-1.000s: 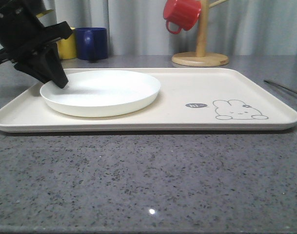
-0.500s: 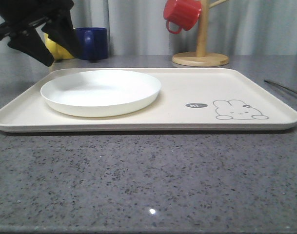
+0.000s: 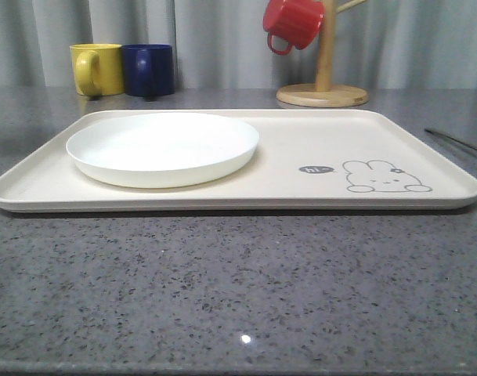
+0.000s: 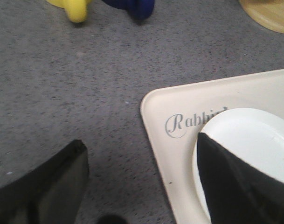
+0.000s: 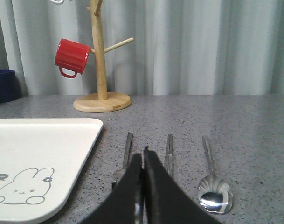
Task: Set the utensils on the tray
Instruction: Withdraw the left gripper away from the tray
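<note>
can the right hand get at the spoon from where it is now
Probably yes. The right hand is shut and empty, and the spoon lies bare on the counter beside the chopsticks, with nothing over it; the hand would have to open first.

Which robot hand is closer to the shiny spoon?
The right. The right gripper is held shut above the table just beside the spoon, the chopsticks between them. The left gripper is open above the counter, left of the tray.

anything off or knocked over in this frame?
Nothing stands out. The plate sits flat on the tray, the red mug hangs on the wooden stand, and the fork, chopsticks and spoon lie roughly parallel on the counter beside the tray.
</note>
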`<state>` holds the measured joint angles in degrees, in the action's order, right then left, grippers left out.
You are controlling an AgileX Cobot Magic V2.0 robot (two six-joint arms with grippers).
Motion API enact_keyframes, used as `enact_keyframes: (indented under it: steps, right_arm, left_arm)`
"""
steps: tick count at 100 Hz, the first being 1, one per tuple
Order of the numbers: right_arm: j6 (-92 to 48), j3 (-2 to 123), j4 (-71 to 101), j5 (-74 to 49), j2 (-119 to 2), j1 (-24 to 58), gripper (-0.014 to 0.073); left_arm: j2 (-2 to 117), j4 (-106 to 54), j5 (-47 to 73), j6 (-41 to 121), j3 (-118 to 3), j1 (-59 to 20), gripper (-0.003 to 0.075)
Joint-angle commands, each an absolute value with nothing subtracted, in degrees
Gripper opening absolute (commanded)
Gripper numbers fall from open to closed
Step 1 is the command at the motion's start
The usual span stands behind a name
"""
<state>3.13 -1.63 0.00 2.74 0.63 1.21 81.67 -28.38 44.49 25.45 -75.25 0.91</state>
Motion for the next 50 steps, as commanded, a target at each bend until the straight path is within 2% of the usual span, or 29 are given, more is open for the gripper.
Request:
enact_keyframes:
  steps: [1, 21, 50]
  right_arm:
    - [2.84, -0.56, -0.44, 7.59, 1.86, 0.75, -0.0069]
    - [2.84, -0.56, -0.44, 7.59, 1.86, 0.75, -0.0069]
    - [2.84, -0.56, -0.44, 7.59, 1.86, 0.75, -0.0069]
  left_arm:
    - [74.67, -30.24, 38.11, 27.55, -72.31, 1.77, 0.0471]
    - [61.7, -30.36, 24.28, 31.18, -59.29, -0.13, 0.0471]
    - [44.47, -30.36, 7.48, 32.04, -40.08, -7.11, 0.0463]
